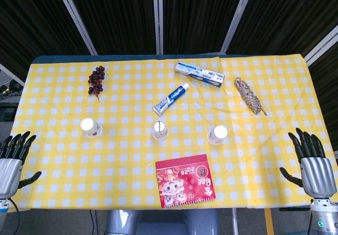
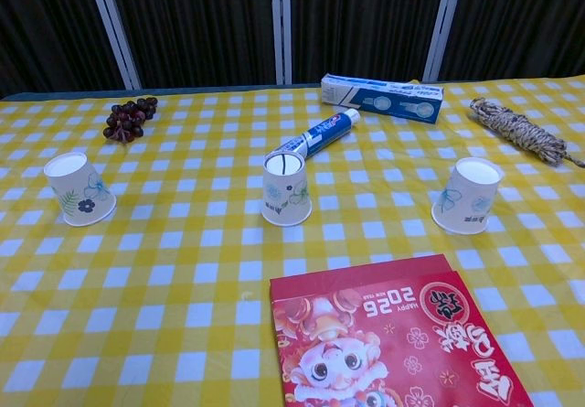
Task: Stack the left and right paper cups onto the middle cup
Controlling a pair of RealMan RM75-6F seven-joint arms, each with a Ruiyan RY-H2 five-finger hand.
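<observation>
red calendar (image 2: pixel 393 334) lies nearest; left cup (image 2: pixel 79 187) and right cup (image 2: pixel 468 195), probably upside down, look light and crushable: grasp sidewalls gently. left robot hand (image 1: pixel 13 158) and right robot hand (image 1: pixel 312 163) are spread, empty.

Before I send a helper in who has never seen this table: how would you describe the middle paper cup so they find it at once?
On the yellow checked tablecloth, find the red calendar at the near edge. Just beyond it stand three upside-down paper cups in a row. The middle cup is the one nearest the toothpaste tube, with a dark line across its upturned base; its neighbours' bases are plain white.
</observation>
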